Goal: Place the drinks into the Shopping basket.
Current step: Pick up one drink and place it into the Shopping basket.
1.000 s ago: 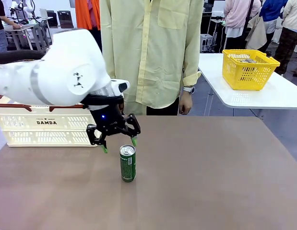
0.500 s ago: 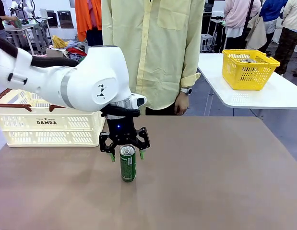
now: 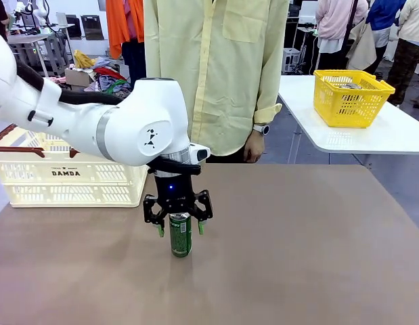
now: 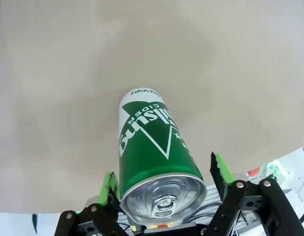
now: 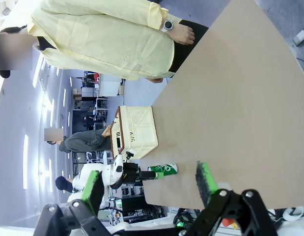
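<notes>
A green drink can (image 3: 181, 241) with a silver top stands upright on the brown table, left of centre. My left gripper (image 3: 180, 230) has come down over it, one green pad on each side of the upper can. In the left wrist view the can (image 4: 147, 142) sits between the fingers of the left gripper (image 4: 165, 177), which is open with a small gap on the right side. The cream Shopping basket (image 3: 67, 181) marked DAMDA stands at the table's far left. Off the table's near side, my right gripper (image 5: 149, 186) is open and holds nothing; from there I see the can (image 5: 162, 169) and the basket (image 5: 137, 128) far off.
A person in a pale yellow shirt (image 3: 216, 74) stands at the far edge, arms hanging down. A yellow mesh basket (image 3: 350, 98) rests on a separate white table at the back right. Bare brown tabletop (image 3: 304, 257) stretches to the right of the can.
My left gripper has moved right from beside the basket and come down over the green can, so its fingers now straddle it. The can has stayed put.
</notes>
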Robot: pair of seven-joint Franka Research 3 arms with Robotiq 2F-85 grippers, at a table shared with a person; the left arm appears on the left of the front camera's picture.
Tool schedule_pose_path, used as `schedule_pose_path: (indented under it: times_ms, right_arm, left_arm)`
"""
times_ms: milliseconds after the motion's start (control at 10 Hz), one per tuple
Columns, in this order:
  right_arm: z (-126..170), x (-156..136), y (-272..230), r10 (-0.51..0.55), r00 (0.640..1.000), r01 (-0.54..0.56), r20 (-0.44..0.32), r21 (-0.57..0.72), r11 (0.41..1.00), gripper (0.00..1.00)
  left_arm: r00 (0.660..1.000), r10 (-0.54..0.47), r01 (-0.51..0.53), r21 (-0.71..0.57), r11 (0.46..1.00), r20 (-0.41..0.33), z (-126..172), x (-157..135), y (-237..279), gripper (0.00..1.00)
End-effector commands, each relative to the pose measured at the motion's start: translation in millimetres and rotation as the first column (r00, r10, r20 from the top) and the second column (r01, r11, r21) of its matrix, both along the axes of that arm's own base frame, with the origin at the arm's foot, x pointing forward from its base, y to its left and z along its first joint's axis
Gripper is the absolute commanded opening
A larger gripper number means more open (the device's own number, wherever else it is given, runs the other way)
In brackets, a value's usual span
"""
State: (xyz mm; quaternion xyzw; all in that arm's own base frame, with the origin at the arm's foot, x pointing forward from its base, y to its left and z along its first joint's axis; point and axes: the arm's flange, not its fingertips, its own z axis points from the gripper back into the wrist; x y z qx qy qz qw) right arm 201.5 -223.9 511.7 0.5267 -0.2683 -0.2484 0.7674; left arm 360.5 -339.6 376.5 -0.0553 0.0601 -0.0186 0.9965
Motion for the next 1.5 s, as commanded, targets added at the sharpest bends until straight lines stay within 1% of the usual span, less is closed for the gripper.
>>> schedule_pose_path:
  times_ms: [0,100,300,400,500,800,900,1200,1300,1400]
  right_arm:
    - [2,0,-1,0.003,1.0,-0.003,0.02,0.002,1.0,1.0]
    - [2,0,-1,0.003,1.0,-0.003,0.02,0.002,1.0,1.0]
    - [2,0,-1,0.003,1.0,-0.003,0.02,0.002,1.0,1.0]
    - [2,0,-1,0.003,1.0,-0.003,0.02,0.002,1.0,1.0]
    - [2,0,-1,0.003,1.0,-0.003,0.02,0.002,1.0,1.0]
    - [2,0,-1,0.003,1.0,-0.003,0.02,0.002,1.0,1.0]
    - [2,0,-1,0.003,1.0,-0.003,0.02,0.002,1.0,1.0]
    - [2,0,-1,0.003,1.0,-0.003,0.02,0.002,1.0,1.0]
    - [2,0,-1,0.003,1.0,-0.003,0.02,0.002,1.0,1.0]
    - [2,0,-1,0.003,1.0,-0.003,0.02,0.002,1.0,1.0]
  left_arm:
    - [1.0,0.027,-0.027,0.035,0.999,0.001,4,3,-3,0.28]
    - [1.0,0.029,-0.029,0.032,0.999,0.005,4,3,-3,0.0]
    - [0.999,0.026,-0.027,0.044,0.999,0.027,3,6,-3,0.0]
    - [0.999,0.007,-0.01,0.059,0.998,0.053,3,7,-2,0.0]
    - [0.998,-0.005,0.0,0.07,0.998,0.061,3,7,-3,0.0]
    - [0.997,-0.007,0.001,0.074,0.997,0.072,6,8,-3,0.0]
    - [0.998,-0.016,0.012,0.058,0.998,0.064,9,8,-2,0.0]
    - [0.997,-0.014,0.012,0.028,1.0,0.08,12,7,2,0.0]
    - [0.996,-0.018,0.017,0.007,1.0,0.086,14,6,4,0.1]
    - [0.992,-0.034,0.034,0.001,0.999,0.125,30,2,13,0.67]
